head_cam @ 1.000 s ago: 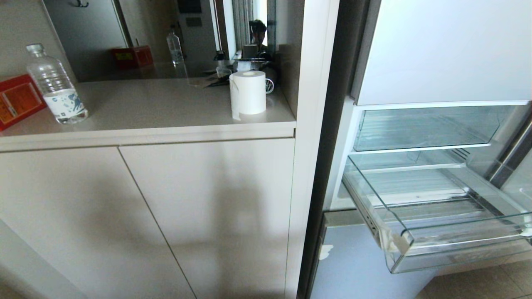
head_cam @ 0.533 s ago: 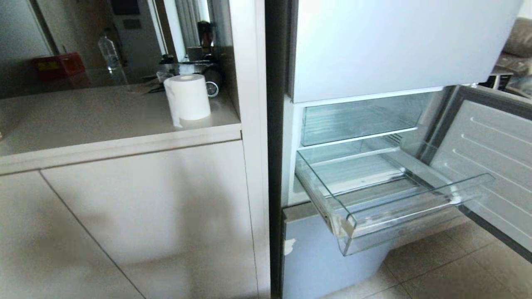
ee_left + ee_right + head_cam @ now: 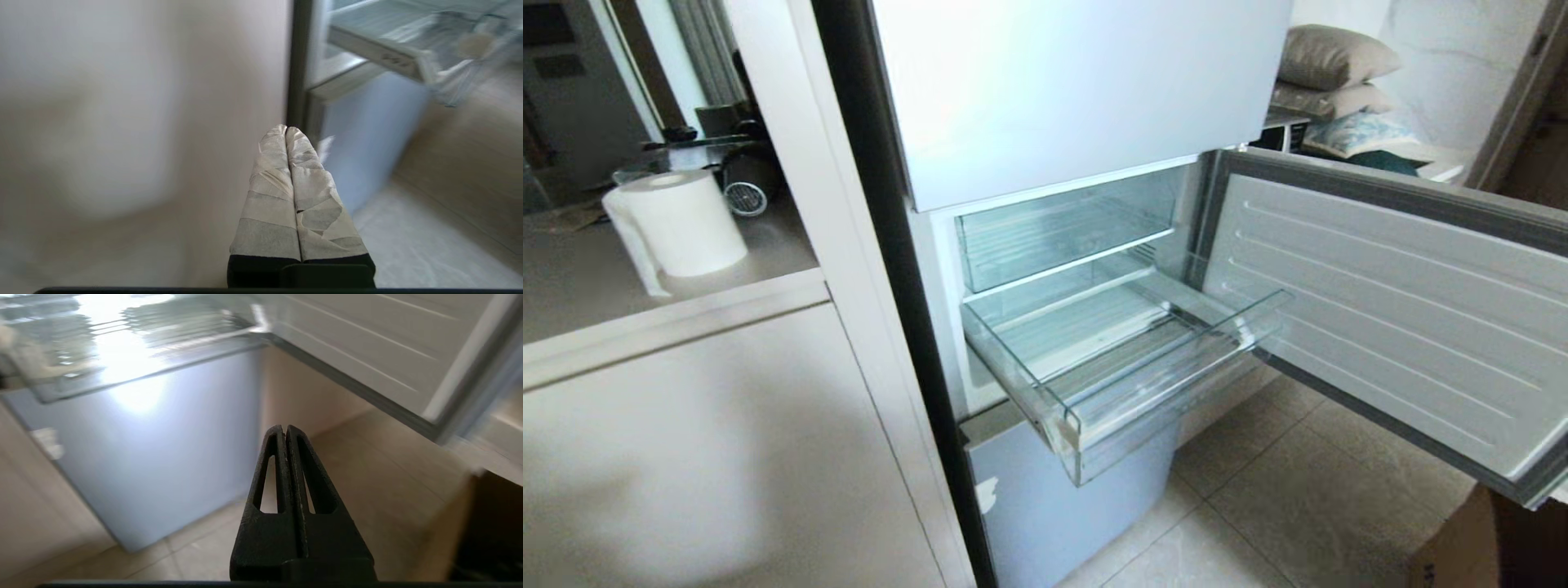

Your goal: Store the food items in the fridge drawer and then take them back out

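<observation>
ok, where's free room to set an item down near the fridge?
The pulled-out fridge drawer is bare across its ribbed bottom, bordered by the front lip and the open door. The counter is bare in front of the paper roll; behind the roll it is crowded.

White paper roll on beige counter at 9 o'clock, dark appliances behind it at 10, open fridge door at 3, pillows at 1, cardboard box at 5.
</observation>
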Available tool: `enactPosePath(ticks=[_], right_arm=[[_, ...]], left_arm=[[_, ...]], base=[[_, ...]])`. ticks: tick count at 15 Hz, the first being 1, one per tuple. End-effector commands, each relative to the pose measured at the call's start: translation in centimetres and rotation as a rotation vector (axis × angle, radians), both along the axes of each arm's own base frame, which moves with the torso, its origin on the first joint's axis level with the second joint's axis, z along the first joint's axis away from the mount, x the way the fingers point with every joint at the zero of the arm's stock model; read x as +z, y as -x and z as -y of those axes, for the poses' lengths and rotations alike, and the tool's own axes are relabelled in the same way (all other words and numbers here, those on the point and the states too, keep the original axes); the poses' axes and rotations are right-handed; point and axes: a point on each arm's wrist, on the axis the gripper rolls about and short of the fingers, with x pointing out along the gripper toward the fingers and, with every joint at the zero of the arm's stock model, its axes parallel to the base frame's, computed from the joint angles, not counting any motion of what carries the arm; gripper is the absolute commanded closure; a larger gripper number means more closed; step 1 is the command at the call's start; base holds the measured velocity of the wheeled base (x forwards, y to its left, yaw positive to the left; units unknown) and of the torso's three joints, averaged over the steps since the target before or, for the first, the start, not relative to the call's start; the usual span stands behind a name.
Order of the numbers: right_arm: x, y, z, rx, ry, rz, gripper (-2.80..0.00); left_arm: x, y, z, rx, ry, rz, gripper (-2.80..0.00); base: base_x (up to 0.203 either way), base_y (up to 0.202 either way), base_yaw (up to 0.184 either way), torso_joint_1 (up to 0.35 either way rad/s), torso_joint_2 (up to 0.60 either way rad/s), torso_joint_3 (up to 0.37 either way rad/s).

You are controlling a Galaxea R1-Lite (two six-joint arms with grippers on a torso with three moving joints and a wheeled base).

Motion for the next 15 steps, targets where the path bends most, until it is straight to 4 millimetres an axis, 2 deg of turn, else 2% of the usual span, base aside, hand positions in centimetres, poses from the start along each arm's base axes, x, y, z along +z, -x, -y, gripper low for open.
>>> enactPosePath(ticks=[1,4,5,8,10,12,15], right_arm=[[0.0,0.0,0.0,0.0,-0.003,0.0,0.0],[0.0,0.0,0.0,-0.001,0.017,-0.001,0.0],[0.6,0.2,0.0,-0.014,0.019,0.015,0.0],[4.7,0.1,0.2,-0.119,-0.084,-0.006,0.0],[7.5,-1.9,0.3,-0.211,-0.192,-0.103,0.0],[9.3,-5.1,0.8,-0.341,-0.283,-0.214,0.0],[10.3,-9.8,4.1,-0.512,-0.425,-0.271,0.0]], left_arm=[[0.0,0.0,0.0,0.0,0.0,-0.001,0.0],[0.0,0.0,0.0,0.0,0.0,-0.001,0.0],[0.0,0.0,0.0,0.0,0.0,-0.001,0.0],[0.0,0.0,0.0,0.0,0.0,-0.001,0.0],[0.0,0.0,0.0,0.0,0.0,-0.001,0.0],[0.0,0.0,0.0,0.0,0.0,-0.001,0.0],[0.0,0.0,0.0,0.0,0.0,-0.001,0.0]], base=[[0.002,0.003,-0.125,0.002,0.01,0.004],[0.0,0.003,-0.031,0.001,0.0,0.0],[0.0,0.0,0.0,0.0,0.0,0.0],[0.0,0.0,0.0,0.0,0.0,0.0],[0.0,0.0,0.0,0.0,0.0,0.0],[0.0,0.0,0.0,0.0,0.0,0.0],[0.0,0.0,0.0,0.0,0.0,0.0]])
